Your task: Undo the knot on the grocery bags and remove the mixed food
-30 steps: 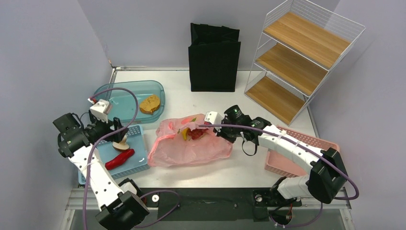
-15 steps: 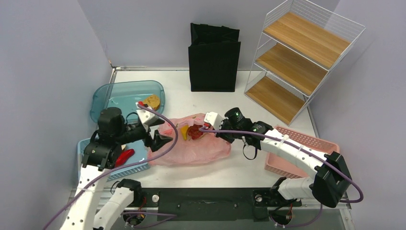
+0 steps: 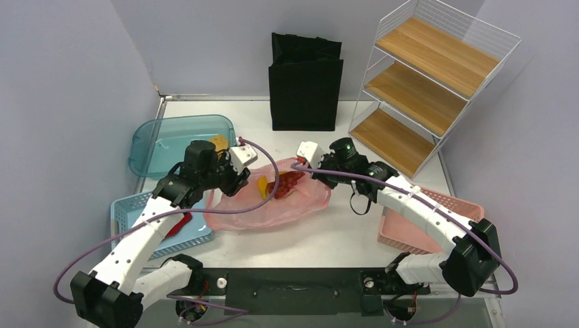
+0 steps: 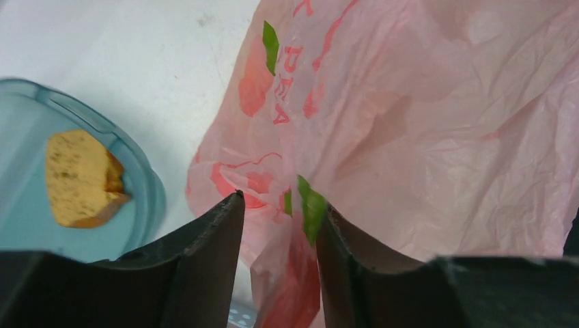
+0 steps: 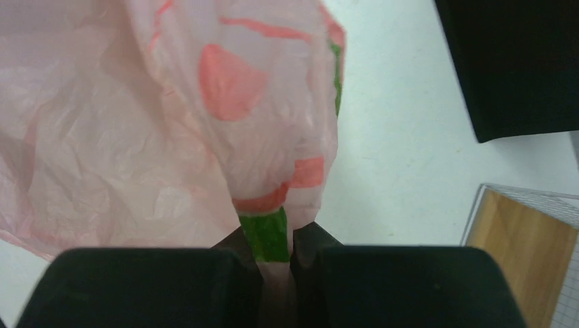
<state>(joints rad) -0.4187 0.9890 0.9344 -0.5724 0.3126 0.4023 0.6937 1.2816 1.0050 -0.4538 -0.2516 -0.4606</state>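
Note:
One pink grocery bag [image 3: 273, 203] lies mid-table with its mouth spread open; the knot is out of view. Inside it show a yellow banana [image 3: 261, 186] and a red fruit cluster [image 3: 285, 183]. My left gripper [image 3: 233, 183] is at the bag's left rim. In the left wrist view its fingers [image 4: 280, 201] stand apart around a fold of printed pink plastic [image 4: 300, 273], open. My right gripper [image 3: 301, 163] holds the bag's right rim raised. In the right wrist view it [image 5: 276, 236] is shut on a green-printed strip of the bag [image 5: 267, 232].
A blue basket [image 3: 130, 208] at near left holds a red chilli [image 3: 179, 224]. Behind it, a teal tray [image 3: 164, 137] carries a tan bread-like piece [image 4: 78, 178]. A black tote [image 3: 305, 82] stands at the back, a wire shelf rack [image 3: 427, 75] at back right, a pink basket [image 3: 437, 201] at right.
My left arm swung from the blue basket over to the bag's left rim and its jaws narrowed around a fold. The right gripper drew the bag's right rim up and back.

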